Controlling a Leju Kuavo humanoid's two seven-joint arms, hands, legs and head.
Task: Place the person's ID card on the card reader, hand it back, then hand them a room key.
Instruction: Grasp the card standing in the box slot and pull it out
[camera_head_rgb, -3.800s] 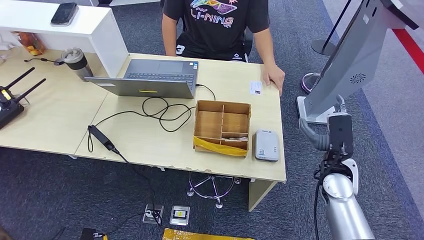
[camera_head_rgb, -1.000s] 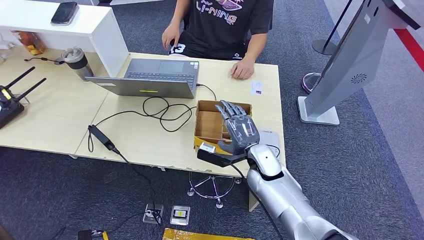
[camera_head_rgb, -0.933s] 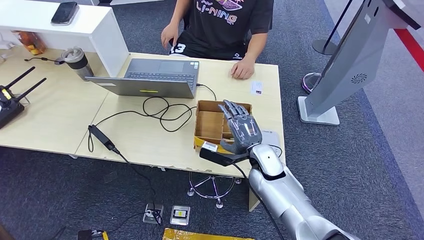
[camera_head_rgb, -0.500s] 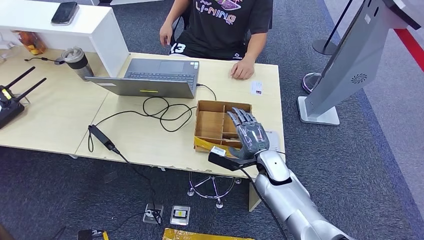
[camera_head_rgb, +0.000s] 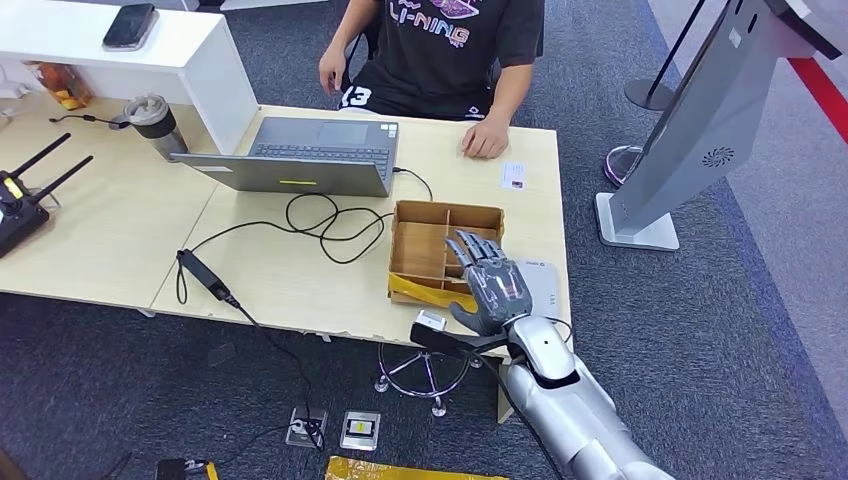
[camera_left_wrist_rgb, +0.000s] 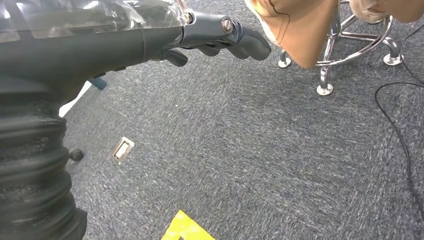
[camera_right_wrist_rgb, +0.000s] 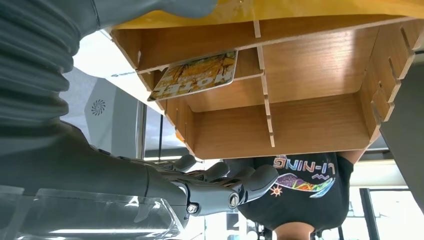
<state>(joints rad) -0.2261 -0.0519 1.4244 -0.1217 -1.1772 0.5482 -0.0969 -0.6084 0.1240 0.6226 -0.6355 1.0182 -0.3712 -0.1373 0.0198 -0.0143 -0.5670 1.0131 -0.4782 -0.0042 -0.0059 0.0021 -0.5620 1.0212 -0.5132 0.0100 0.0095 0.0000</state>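
Head view: the right hand (camera_head_rgb: 492, 285) hangs over the near right corner of the box (camera_head_rgb: 420, 214), fingers spread, holding nothing. It's slid back toward the near edge of the desk (camera_head_rgb: 300, 280) in the last second, so the reader (camera_head_rgb: 545, 282) beside the box shows more now. The ID card (camera_head_rgb: 512, 175) lies far off on the right side by the person's hand (camera_head_rgb: 486, 141), well apart from the robot's hand (so the pickup hasn't begun, I'd say).

Left wrist view: the left hand (camera_left_wrist_rgb: 210, 42) hangs over the carpet (camera_left_wrist_rgb: 250, 150), fingers stretched out loosely, holding nothing.

Right wrist view: the fingers (camera_right_wrist_rgb: 225, 182) lie stretched out, loose, with the box's compartments past them and a hotel key card (camera_right_wrist_rgb: 197, 75) leaning in one.
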